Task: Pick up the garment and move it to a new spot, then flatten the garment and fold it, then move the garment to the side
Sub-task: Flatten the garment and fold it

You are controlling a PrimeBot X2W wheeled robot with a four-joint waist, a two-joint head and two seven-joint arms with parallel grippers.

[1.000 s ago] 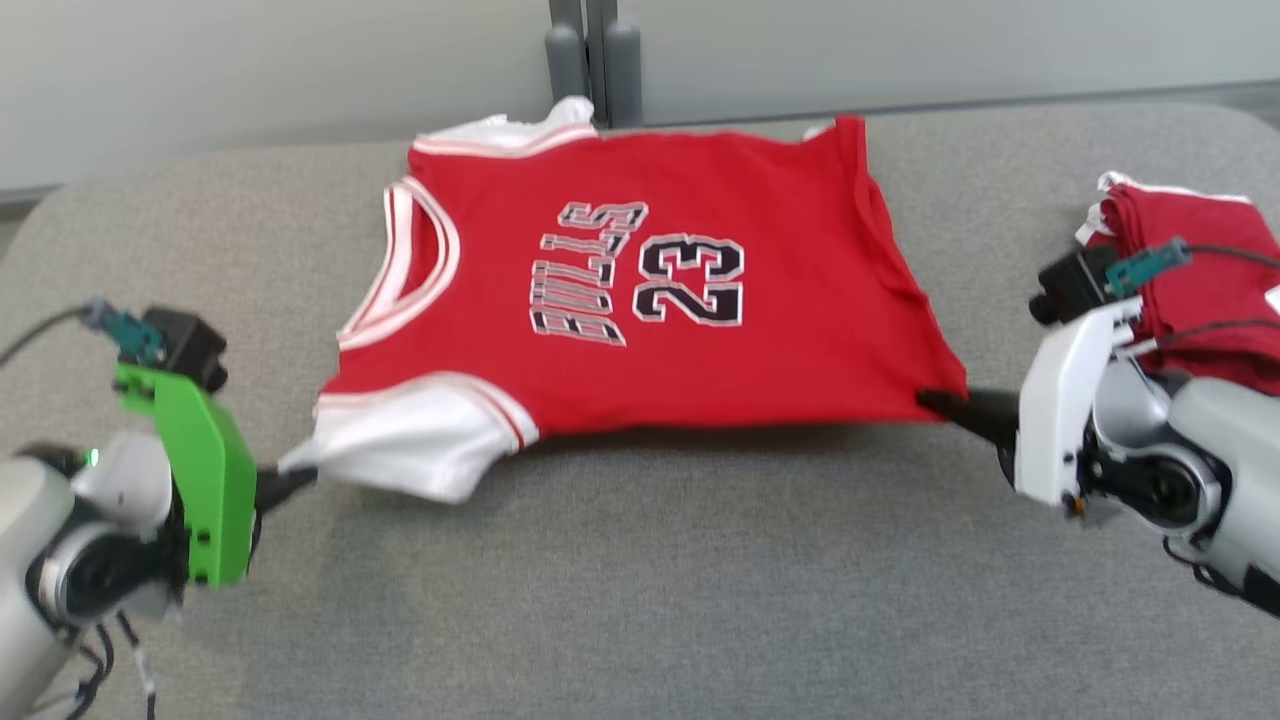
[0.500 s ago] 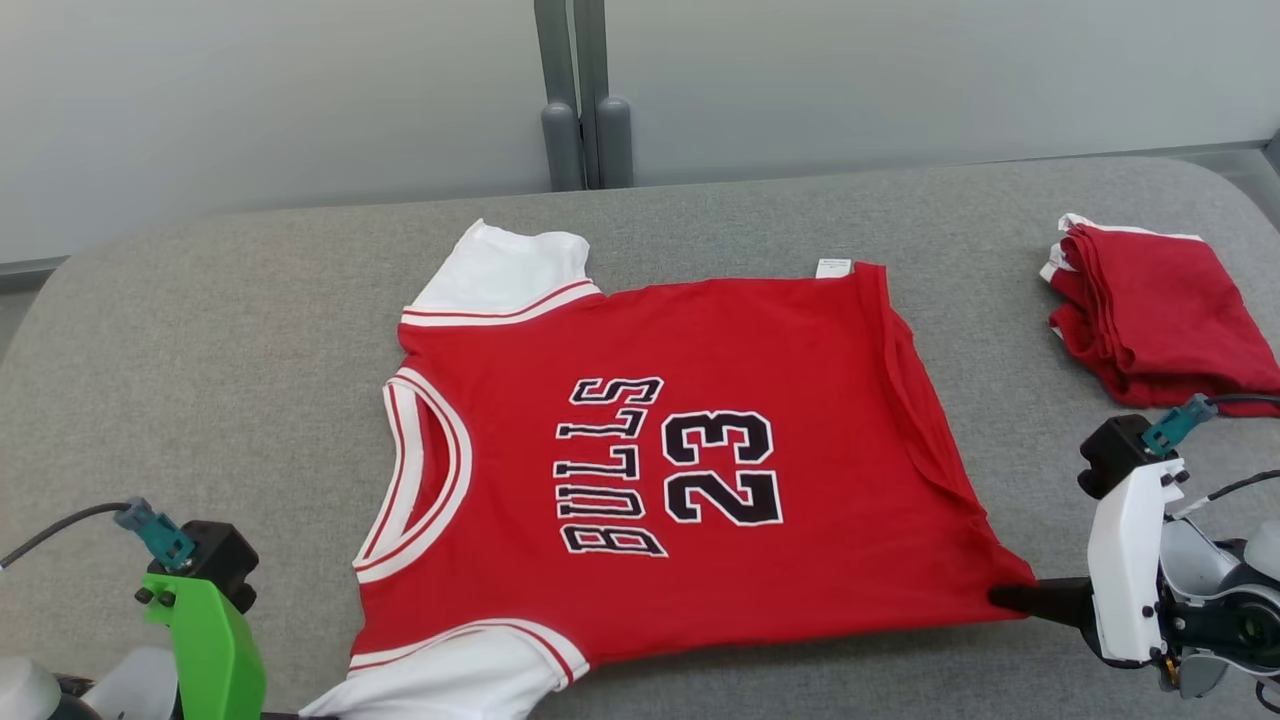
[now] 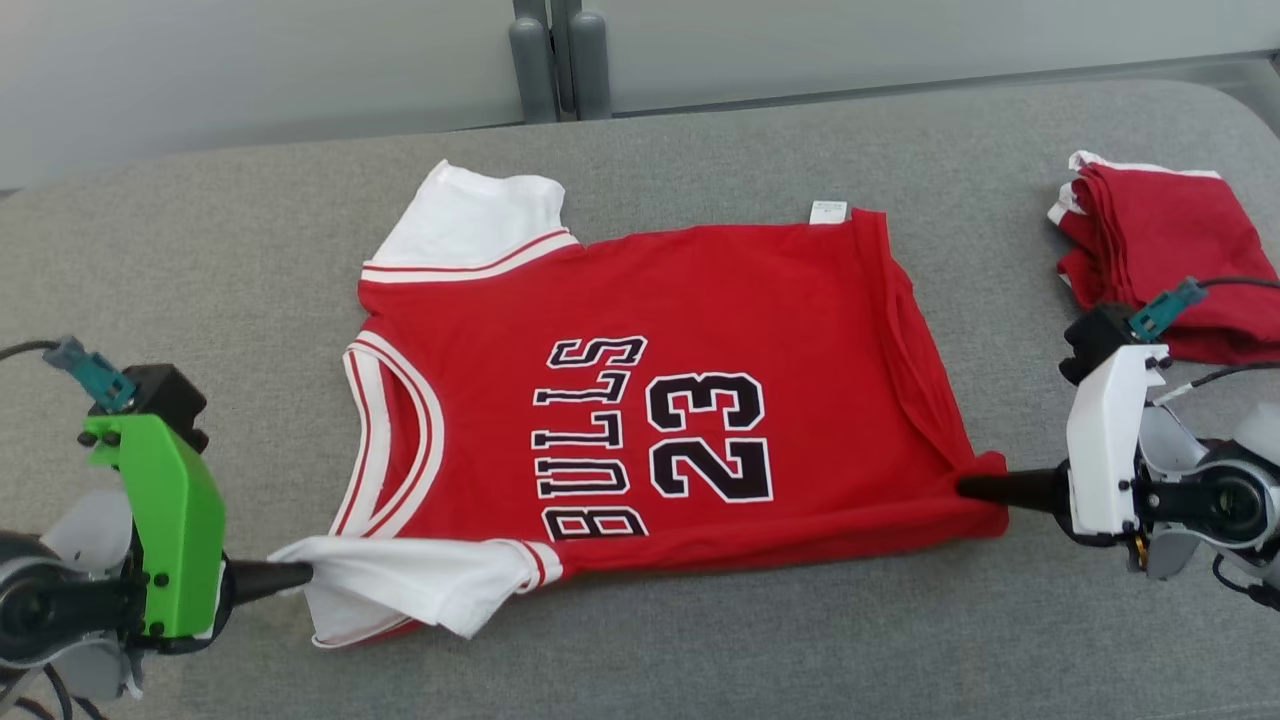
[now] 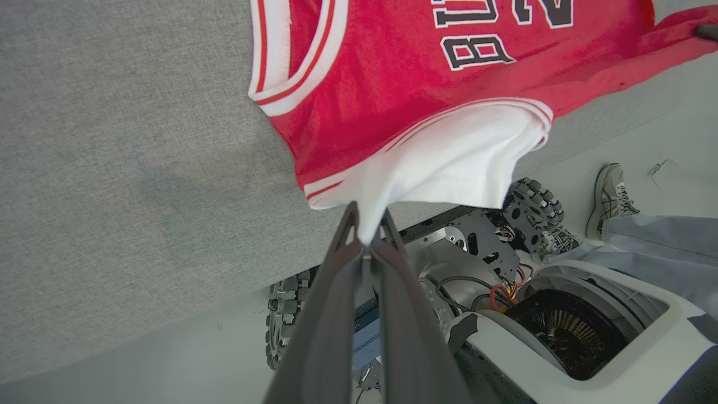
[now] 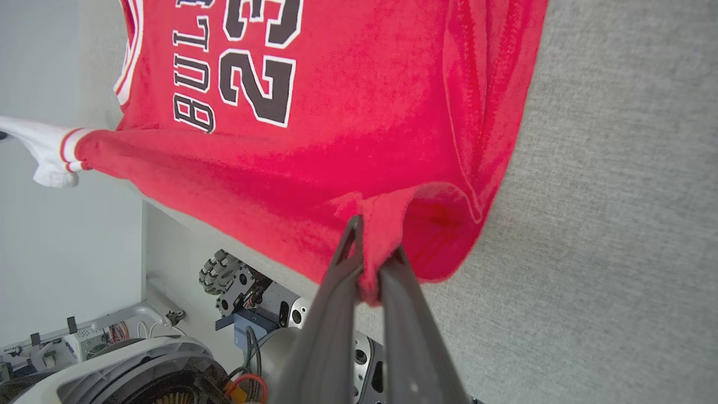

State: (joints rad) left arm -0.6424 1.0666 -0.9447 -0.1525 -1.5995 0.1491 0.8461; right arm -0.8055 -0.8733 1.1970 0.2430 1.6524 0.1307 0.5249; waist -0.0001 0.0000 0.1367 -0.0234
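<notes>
The garment [image 3: 680, 330] is a red shirt with white sleeves, a white-striped collar and black "BULLS 23" lettering, spread face up on the grey table [image 3: 200, 230], collar to the left. Its near edge is lifted off the surface. My left gripper [image 3: 305, 574] is shut on the near white sleeve [image 4: 449, 163], with the cloth pinched between its fingers in the left wrist view at the gripper [image 4: 367, 224]. My right gripper [image 3: 965, 487] is shut on the near red hem corner [image 5: 392, 224], gripped at the gripper [image 5: 373, 241] in the right wrist view.
A pile of folded red garments [image 3: 1160, 250] lies at the table's far right. Grey posts [image 3: 545, 55] stand behind the table's far edge. Beyond the table's near edge are the robot's base and wheels [image 4: 527, 207] and a person's shoe [image 4: 608, 196].
The head camera has tilted and shifted. Both grippers keep their hold; the garment has been drawn toward me and now lies flatter, its far white sleeve spread out.
</notes>
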